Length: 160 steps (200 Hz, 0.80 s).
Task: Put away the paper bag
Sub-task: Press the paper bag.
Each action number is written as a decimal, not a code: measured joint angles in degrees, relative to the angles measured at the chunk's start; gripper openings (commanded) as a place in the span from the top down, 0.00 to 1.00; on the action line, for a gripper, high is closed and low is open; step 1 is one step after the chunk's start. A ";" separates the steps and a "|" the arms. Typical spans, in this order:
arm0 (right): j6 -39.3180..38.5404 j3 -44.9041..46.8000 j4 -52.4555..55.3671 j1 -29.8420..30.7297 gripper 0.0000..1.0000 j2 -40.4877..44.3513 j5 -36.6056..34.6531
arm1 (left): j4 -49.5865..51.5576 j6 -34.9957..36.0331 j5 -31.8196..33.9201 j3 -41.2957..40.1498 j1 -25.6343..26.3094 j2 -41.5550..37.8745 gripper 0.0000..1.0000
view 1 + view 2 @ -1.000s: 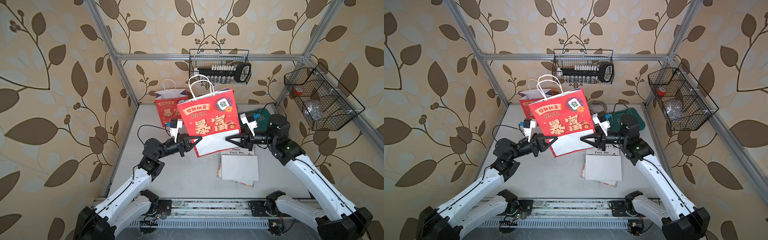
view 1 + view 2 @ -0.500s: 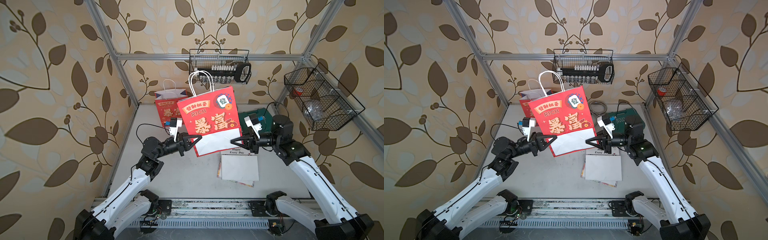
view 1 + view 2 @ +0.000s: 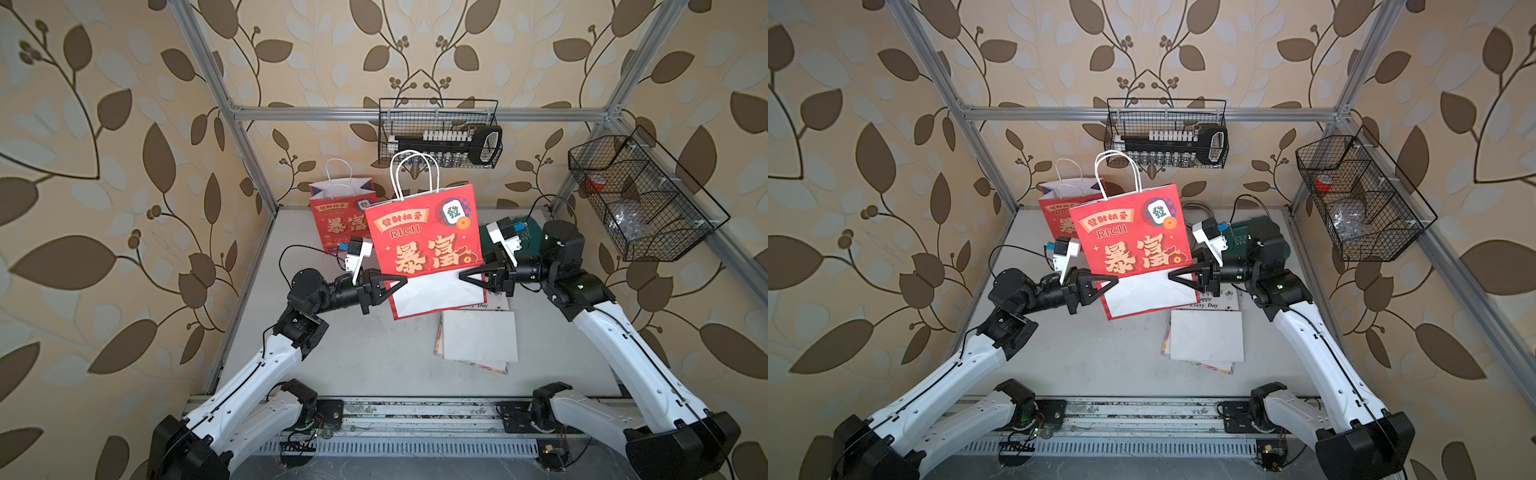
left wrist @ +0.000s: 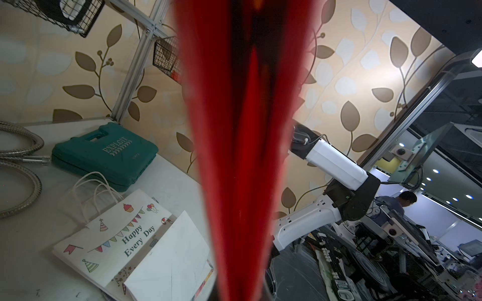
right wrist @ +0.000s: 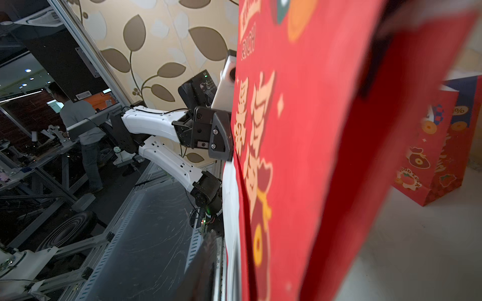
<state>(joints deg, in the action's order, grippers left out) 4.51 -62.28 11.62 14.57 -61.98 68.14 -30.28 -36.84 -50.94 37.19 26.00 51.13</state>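
1. Two grippers flank the bag (image 3: 424, 232), which hangs roughly upright, clear of the table (image 3: 365, 353), mid-scene.
2. Left gripper (image 3: 404, 281): clamped on the bag's lower left edge.
3. Right gripper (image 3: 462, 276): jaws straddle the lower right edge; gripping or not, cannot tell.
4. Second red bag (image 3: 338, 220) stands behind it, far left.
5. Flat bags (image 3: 478, 336) lie on the table, near right.

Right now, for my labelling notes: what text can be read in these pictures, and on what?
"RICH" and "暴富": held red paper bag.
"EXPLOIT": green case.
"Happy Every Day": flat white bag.
Rear red bag: "暴富" again, "RICH" too.
Banner characters on both: too small.
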 measured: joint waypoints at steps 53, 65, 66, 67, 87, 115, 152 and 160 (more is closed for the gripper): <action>0.04 -0.68 -0.20 0.04 0.61 -0.04 0.61 | 1.05 1.36 -1.01 0.00 0.31 -0.02 1.00; 0.00 -0.79 -0.33 0.04 0.59 -0.04 0.17 | 1.88 1.64 -1.33 0.00 0.33 0.00 1.00; -0.02 -0.81 -0.31 0.04 0.59 -0.04 0.15 | 1.92 1.66 -1.36 0.00 0.33 0.00 1.00; -0.04 -0.83 -0.31 0.04 0.59 -0.04 0.11 | 1.99 1.68 -1.36 0.00 0.33 0.00 1.00; 0.42 -1.44 -0.76 0.02 0.96 -0.13 -0.66 | 3.10 1.99 -1.66 0.00 0.33 0.00 1.00; 1.40 -3.82 -1.18 0.02 1.00 -1.16 -1.07 | 3.13 2.27 -2.14 0.00 0.61 0.44 1.00; 2.62 -5.03 -2.69 -0.37 0.59 -1.66 -3.67 | 4.02 2.71 -2.86 -0.11 0.70 0.92 1.00; 3.26 -5.05 -3.72 -0.44 0.88 -1.68 -4.17 | 4.37 2.86 -2.91 -0.15 0.72 0.92 1.00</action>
<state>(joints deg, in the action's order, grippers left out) 7.77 -67.33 7.90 14.13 -63.66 63.96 -25.91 -33.98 -53.84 37.04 26.72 52.05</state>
